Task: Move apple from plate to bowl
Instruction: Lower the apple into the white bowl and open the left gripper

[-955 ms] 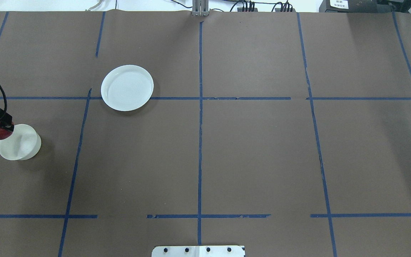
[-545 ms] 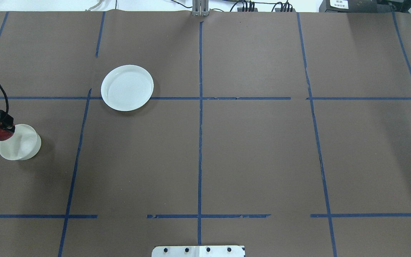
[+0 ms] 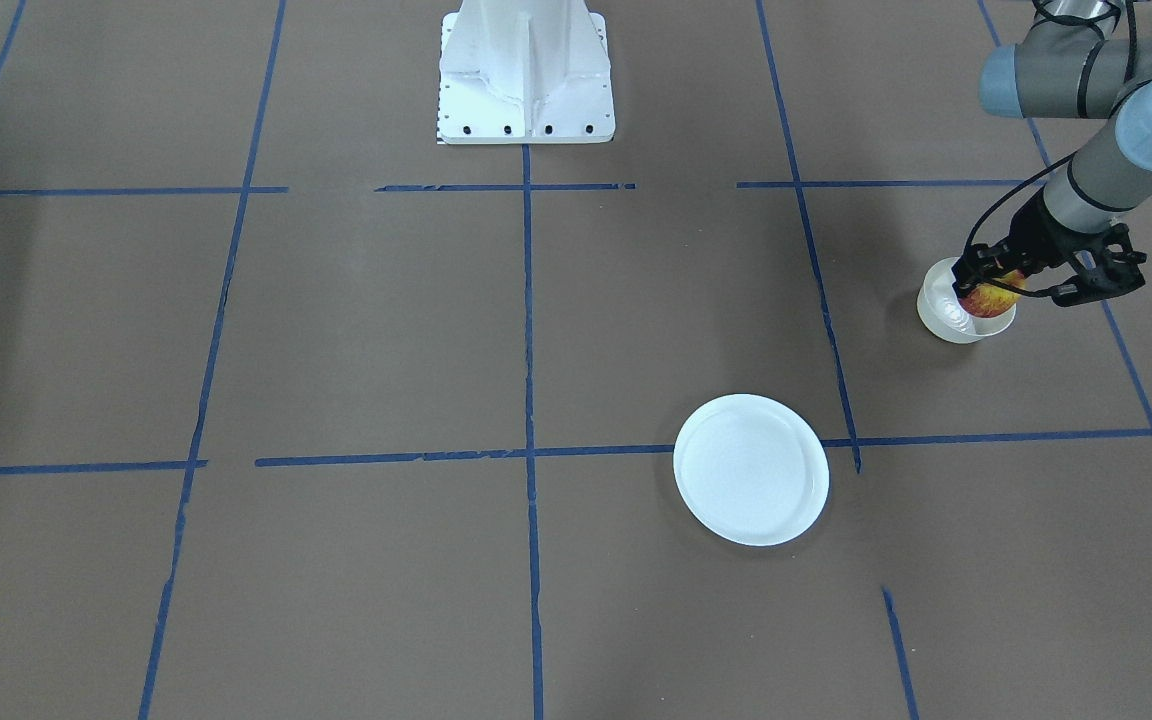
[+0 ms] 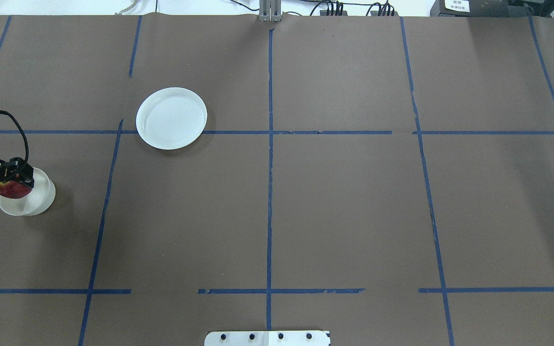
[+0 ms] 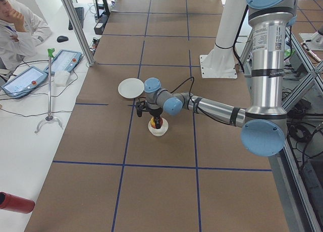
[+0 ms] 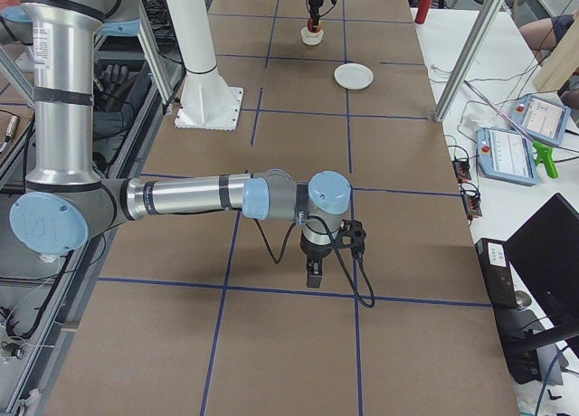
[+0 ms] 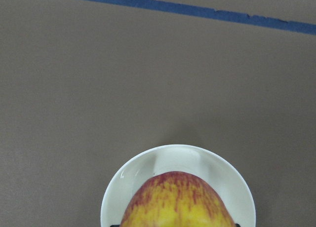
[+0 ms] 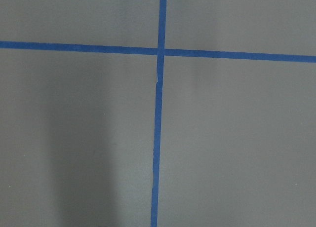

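Small red-yellow apple [image 3: 988, 299] pinched by left gripper [image 3: 998, 286] over small deep cream-white bowl [image 3: 944, 318]; to be centred, lowered, released gently. Right gripper [image 6: 313, 276] is empty; whether open or closed cannot be told.

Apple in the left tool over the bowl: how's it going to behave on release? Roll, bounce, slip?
Probably rolls freely: the apple is round and smooth, but the bowl looks barely wider, so it should seat quickly. Likely stiff: it shows no squashing in the left tool. Landing off-centre might tip the small bowl.
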Robot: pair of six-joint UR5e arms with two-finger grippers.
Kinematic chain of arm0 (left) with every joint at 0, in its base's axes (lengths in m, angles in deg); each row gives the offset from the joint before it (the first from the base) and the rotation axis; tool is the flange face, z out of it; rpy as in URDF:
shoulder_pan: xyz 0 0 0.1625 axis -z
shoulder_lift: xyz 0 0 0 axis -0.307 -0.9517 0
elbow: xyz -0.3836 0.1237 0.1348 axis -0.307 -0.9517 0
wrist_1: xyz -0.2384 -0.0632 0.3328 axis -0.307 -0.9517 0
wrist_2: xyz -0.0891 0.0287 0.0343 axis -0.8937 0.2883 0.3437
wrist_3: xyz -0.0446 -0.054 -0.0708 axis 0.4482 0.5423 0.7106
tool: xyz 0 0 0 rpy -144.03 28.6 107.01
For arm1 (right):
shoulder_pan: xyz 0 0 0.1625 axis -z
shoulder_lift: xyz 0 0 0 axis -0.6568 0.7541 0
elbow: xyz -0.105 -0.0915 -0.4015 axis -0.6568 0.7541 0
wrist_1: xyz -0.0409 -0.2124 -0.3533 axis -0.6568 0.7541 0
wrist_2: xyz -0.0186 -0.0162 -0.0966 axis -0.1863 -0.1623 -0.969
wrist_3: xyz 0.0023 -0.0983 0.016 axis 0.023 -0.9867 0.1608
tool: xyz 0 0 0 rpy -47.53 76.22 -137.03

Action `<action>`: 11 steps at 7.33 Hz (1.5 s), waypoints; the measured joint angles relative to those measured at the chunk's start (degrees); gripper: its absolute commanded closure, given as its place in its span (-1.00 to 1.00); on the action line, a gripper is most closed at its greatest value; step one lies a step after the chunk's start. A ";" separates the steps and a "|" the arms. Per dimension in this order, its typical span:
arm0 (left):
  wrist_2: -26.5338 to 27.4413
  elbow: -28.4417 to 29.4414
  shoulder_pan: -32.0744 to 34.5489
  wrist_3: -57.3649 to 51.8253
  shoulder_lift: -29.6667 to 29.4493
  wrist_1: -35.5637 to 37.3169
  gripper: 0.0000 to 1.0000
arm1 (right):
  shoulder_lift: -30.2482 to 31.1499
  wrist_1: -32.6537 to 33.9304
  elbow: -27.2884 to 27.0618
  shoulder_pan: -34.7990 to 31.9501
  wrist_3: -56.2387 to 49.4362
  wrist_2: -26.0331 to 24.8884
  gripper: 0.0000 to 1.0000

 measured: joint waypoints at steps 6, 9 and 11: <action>-1.14 3.90 -2.45 0.26 -1.04 -1.69 0.90 | 0.00 0.00 -0.03 0.00 -0.01 0.00 -1.00; -1.13 4.30 -2.52 0.20 -1.34 -1.91 -0.31 | 0.00 -0.04 -0.01 0.00 -0.04 0.00 -1.00; -1.09 4.04 -2.52 -0.01 -1.36 -1.92 -0.35 | 0.00 -0.01 0.00 0.00 -0.05 0.00 -1.00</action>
